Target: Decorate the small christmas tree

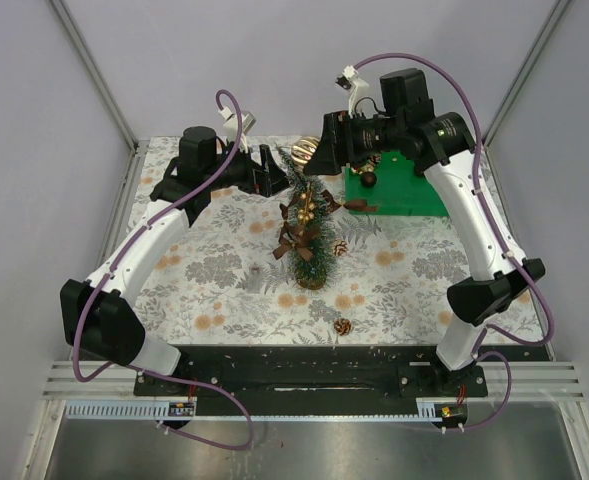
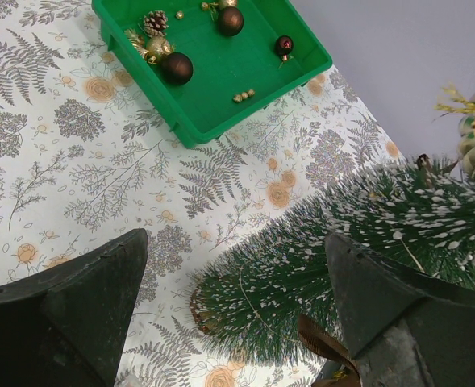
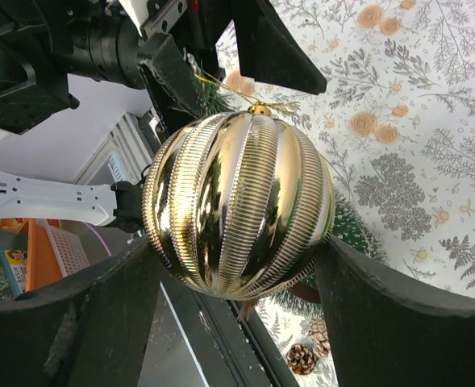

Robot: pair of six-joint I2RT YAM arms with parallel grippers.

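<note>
**Item: gold ball held at the tip of the tree**

Location. The tree (image 1: 307,235) is standing upright mid-desk (image 1: 224,290) on its wood disc base. Its long axis is running vertical, with the tip pointing up. In the top view the tip is showing toward the far edge. Brown bows and gold sprigs are already hanging on it.

Right hand (image 1: 309,152). It is gripping a ribbed gold ball (image 3: 241,214) between both fingers, with the ball's cap and gold thread loop facing away from the wrist. It is hovering just beyond the tree tip, on the far side. From this hand the tree is lying below and toward the near edge.

Left hand (image 1: 271,178). It is standing wide open and holding nothing. It is sitting just left of the upper tree, with bristles showing between its fingers in the wrist view. Whether a finger is touching the bristles cannot be told.

Judgement. The right hand is the one placed for hanging. The coming move is likely turning on getting the loop over an upper branch, working down along the vertical axis. The left hand is looking ready to steady the trunk.

Also present. A green tray (image 1: 404,195) of spare ornaments is sitting far right. A pine cone (image 1: 343,325) is lying loose near the base.
</note>
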